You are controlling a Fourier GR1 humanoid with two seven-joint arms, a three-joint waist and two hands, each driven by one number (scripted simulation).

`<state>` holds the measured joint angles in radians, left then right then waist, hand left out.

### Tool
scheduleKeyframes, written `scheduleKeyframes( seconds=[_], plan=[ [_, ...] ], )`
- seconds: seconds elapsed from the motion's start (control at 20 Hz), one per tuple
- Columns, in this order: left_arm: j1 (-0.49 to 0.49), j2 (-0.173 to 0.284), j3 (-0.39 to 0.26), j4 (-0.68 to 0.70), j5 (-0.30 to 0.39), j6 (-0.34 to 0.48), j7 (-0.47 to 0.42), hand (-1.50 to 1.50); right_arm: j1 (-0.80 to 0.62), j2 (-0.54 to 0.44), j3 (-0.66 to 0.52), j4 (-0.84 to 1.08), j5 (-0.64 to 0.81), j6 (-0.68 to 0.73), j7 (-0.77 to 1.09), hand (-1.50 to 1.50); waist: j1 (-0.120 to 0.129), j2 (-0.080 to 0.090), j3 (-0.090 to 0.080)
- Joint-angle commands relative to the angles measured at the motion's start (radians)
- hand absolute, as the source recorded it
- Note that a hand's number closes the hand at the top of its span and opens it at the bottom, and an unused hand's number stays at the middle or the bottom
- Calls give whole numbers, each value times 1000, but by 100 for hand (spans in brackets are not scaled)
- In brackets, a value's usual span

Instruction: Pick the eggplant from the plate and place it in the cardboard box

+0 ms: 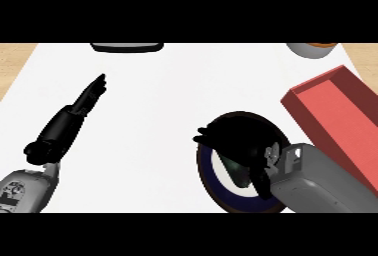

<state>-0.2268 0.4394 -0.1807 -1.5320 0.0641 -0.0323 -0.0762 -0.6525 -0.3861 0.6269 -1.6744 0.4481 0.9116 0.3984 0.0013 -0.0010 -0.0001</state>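
A plate [209, 186] with a dark blue rim and white middle lies at the lower centre-right of the head view. My right hand [240, 136] is down over it and covers most of it. The fingers and thumb are open over a dark, glossy eggplant [238, 175], of which only a small part shows below the palm. The open box [334, 116], red inside, lies just right of the plate and runs toward the far right. My left hand [70, 120] rests at the left with straight fingers pointing away, holding nothing.
A dark, flat object [127, 47] shows at the far edge, centre-left. A grey bowl [310, 49] sits at the far right corner. Wooden counter [15, 65] borders the white top on the left. White surface spreads between my two hands.
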Motion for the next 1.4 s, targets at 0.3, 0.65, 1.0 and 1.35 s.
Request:
scheduleKeyframes(
  seconds=[0.3,0.65,1.0,1.35],
  plan=[
    [49,-50,41,-23,-58,-45,-25,0,8,115,8,102,199,5,-54,-150,6,1,0],
    [74,-70,69,-24,-78,-84,-39,0,73,103,77,197,385,-133,-177,-150,7,2,0],
    [-16,-98,104,-85,-71,-109,124,0,118,87,30,266,444,-172,-321,-150,2,0,1],
    [29,-125,118,-103,-127,-117,88,0,76,169,-5,381,552,-159,-317,-150,7,0,0]
  ],
)
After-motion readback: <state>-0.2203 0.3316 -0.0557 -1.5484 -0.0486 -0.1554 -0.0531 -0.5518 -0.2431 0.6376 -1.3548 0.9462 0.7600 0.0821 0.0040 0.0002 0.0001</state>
